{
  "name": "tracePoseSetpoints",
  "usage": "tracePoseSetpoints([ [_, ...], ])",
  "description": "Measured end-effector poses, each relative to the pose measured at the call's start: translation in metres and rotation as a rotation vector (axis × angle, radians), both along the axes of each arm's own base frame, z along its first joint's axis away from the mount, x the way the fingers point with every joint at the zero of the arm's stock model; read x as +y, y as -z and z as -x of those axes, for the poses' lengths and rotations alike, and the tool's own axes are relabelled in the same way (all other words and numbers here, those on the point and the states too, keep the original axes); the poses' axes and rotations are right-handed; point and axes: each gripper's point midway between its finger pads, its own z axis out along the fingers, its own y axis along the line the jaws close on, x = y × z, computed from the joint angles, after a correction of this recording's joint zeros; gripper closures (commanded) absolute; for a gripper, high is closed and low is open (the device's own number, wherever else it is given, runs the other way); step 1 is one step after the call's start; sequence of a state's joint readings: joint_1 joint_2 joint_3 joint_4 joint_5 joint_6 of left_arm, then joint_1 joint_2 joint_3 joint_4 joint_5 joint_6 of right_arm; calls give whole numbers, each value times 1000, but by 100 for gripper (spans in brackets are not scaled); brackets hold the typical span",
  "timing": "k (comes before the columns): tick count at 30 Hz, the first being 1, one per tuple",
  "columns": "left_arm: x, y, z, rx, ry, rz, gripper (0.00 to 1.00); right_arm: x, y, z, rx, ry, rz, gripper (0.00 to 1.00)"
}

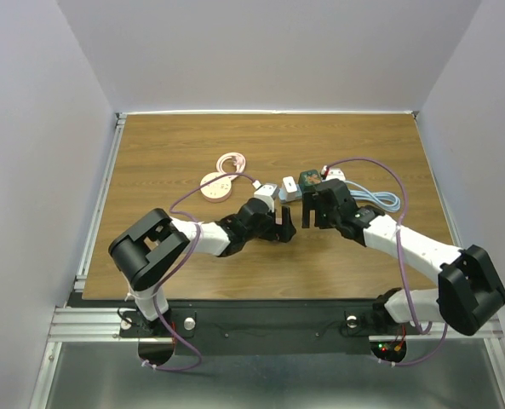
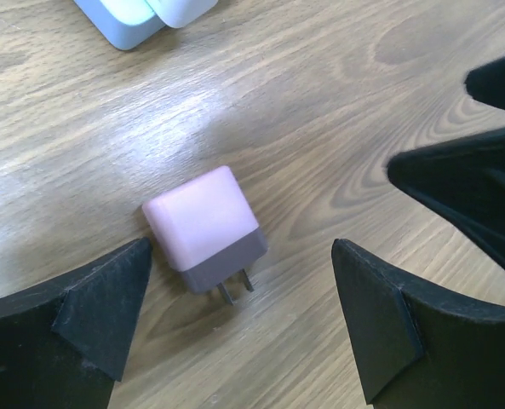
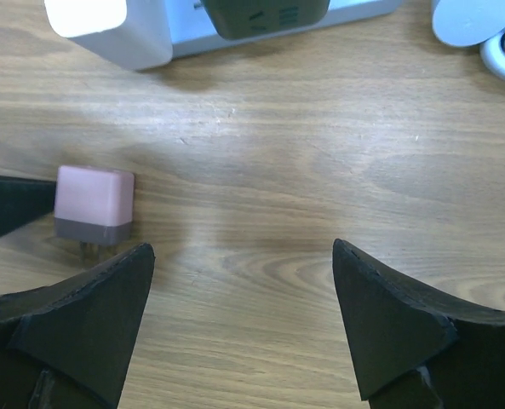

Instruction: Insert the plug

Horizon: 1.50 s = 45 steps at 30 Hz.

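Plug (image 2: 203, 223), pink with prongs bared, lies flat on your wooden table (image 2: 346, 94), between the wide-spread jaws of the left gripper (image 2: 239, 277), one finger (image 2: 107, 298) just beside it. Your right gripper (image 3: 242, 256) hovers nearby, jaws equally wide and empty. Power strip (image 1: 295, 194) sits just beyond both.

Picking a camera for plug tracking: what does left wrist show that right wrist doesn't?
Left wrist only: the right arm's black fingers at the frame's right edge. Right wrist only: a dark green block at the top edge and a light blue coiled cable at top right. Both: the pink cube plug with metal prongs, lying unheld on the wooden table.
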<state>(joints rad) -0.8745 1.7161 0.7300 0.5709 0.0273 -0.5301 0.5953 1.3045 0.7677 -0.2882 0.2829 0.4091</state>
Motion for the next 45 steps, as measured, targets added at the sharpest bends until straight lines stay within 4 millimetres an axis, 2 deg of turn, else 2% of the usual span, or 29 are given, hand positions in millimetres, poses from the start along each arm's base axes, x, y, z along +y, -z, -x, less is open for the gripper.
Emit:
tracePoseSetpoints([
  [2, -2, 0, 0, -7, 1, -10, 7, -1, -6, 1, -15, 5, -11, 10],
  [5, -2, 2, 0, -12, 0, -32, 20, -2, -10, 0, -28, 11, -19, 9],
  [6, -2, 3, -1, -15, 0, -40, 29, -2, -11, 0, -29, 12, -19, 9],
  [7, -3, 4, -2, -15, 1, -46, 32, -3, -11, -1, -29, 14, -18, 9],
  [9, -3, 7, -3, -16, 1, -64, 36, -3, -11, -1, -28, 15, -18, 9],
  [15, -7, 11, -9, -37, -4, -128, 36, -3, -10, 0, -28, 14, -18, 9],
  [18, -9, 11, -14, -51, -13, -157, 45, -3, -10, 0, -26, 14, -17, 9],
  [19, -9, 12, -14, -52, -13, -166, 49, -3, -10, 0, -24, 14, -16, 9],
  [21, -9, 11, -14, -58, -13, -175, 67, -4, -9, 1, -21, 14, -14, 9],
  [24, -9, 11, -14, -73, -5, -191, 100, -4, -9, 1, -19, 14, -13, 9],
  [29, -5, 10, -9, -114, 29, -202, 100, -2, -10, 3, -4, -4, -44, 9],
  [33, 22, 4, 14, -158, 84, -208, 100, 7, -24, 7, 0, -49, -128, 10],
  [36, 32, -18, 24, -227, 117, -165, 100, 21, -45, 7, -8, -109, -216, 12],
  [41, 20, -72, 29, -378, 185, -26, 100, 51, -70, 17, 18, -234, -352, 14],
  [45, 16, -91, 36, -445, 235, 40, 100, 70, -81, 28, 60, -325, -434, 14],
])
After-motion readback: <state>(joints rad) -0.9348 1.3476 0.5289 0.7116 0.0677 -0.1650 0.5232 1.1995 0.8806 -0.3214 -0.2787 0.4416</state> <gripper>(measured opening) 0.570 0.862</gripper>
